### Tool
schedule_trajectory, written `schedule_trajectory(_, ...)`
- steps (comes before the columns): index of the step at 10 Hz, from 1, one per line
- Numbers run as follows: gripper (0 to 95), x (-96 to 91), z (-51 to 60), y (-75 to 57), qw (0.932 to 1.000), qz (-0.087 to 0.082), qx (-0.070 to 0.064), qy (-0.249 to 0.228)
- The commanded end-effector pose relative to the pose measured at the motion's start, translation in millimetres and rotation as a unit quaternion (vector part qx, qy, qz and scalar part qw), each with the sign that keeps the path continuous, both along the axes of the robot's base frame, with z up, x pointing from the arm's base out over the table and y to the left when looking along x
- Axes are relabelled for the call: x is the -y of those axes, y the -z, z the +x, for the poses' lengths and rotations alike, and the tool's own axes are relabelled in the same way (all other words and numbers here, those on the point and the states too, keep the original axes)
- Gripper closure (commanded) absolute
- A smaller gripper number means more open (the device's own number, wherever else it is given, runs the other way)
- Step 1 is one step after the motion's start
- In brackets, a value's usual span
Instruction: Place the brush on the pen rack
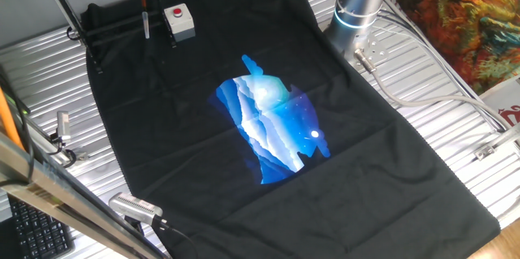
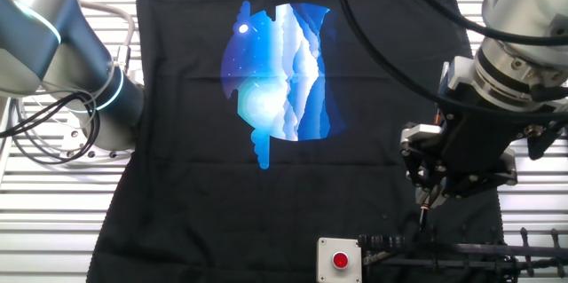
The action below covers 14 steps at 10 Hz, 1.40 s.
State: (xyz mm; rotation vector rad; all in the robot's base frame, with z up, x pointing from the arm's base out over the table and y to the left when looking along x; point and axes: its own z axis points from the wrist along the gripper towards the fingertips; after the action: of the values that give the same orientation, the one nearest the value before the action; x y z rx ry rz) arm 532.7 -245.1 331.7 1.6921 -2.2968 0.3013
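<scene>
The brush [image 1: 145, 11] hangs nearly upright at the far left, orange-red handle on top and silver-grey end pointing down. Its lower end is just above the horizontal bar of the black rod pen rack [image 1: 67, 9]. In the other fixed view my gripper [image 2: 429, 196] is shut on the brush [image 2: 423, 216]. Only the brush's thin lower tip shows below the fingers, right above the pen rack [image 2: 461, 249] along the bottom edge. In the first fixed view the gripper itself is cut off by the top edge.
A small grey box with a red button [image 1: 179, 19] stands next to the rack, also seen in the other fixed view [image 2: 340, 261]. A black cloth with a blue print [image 1: 272, 125] covers the table. The arm's base [image 1: 357, 7] and cables stand at the far right.
</scene>
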Motion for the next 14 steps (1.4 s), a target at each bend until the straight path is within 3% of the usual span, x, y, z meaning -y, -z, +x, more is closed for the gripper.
schedule_trajectory(1,95.0,0.3,-1.0,0.8,1.0000,0.001,0.001,0.000)
schedule_trajectory(14,95.0,2.9,0.0,5.3,1.0000,0.004,0.006,0.005)
